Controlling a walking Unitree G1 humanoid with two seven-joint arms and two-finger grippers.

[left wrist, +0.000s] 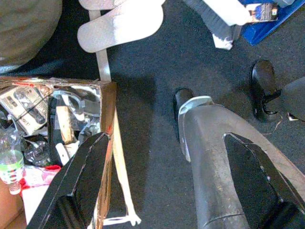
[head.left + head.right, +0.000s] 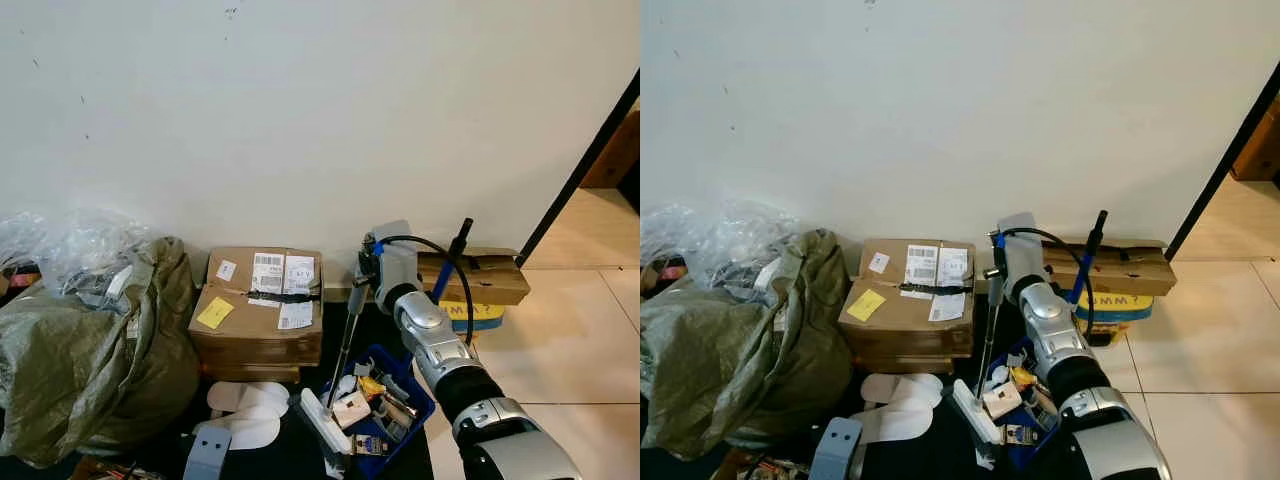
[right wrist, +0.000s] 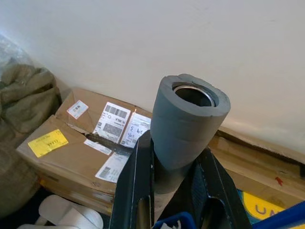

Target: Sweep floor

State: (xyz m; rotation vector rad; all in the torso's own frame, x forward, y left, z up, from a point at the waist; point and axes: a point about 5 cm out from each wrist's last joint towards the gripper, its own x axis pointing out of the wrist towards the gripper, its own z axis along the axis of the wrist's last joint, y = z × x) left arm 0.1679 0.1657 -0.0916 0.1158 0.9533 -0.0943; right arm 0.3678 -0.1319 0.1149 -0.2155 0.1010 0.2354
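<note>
My right gripper (image 2: 366, 268) is shut on the broom's grey foam grip (image 3: 186, 124), its black fingers (image 3: 138, 191) clamped on either side. The broom's metal shaft (image 2: 345, 345) slants down to a white brush head (image 2: 323, 420) resting on the dark floor mat. Next to the head lies a blue dustpan (image 2: 412, 398) holding several small items. A blue handle with a black tip (image 2: 456, 250) rises behind my forearm. My left gripper (image 1: 167, 191) hangs low over the dark mat, open, with nothing held; my own grey leg (image 1: 214, 157) shows beyond it.
Taped cardboard boxes (image 2: 258, 305) stand against the white wall. A bulky green sack (image 2: 90, 350) lies on the left and white slippers (image 2: 250, 408) in front. A flat carton on a yellow box (image 2: 480, 285) sits right. An open carton of clutter (image 1: 52, 124) is by my left gripper. Tiled floor (image 2: 580, 340) extends right.
</note>
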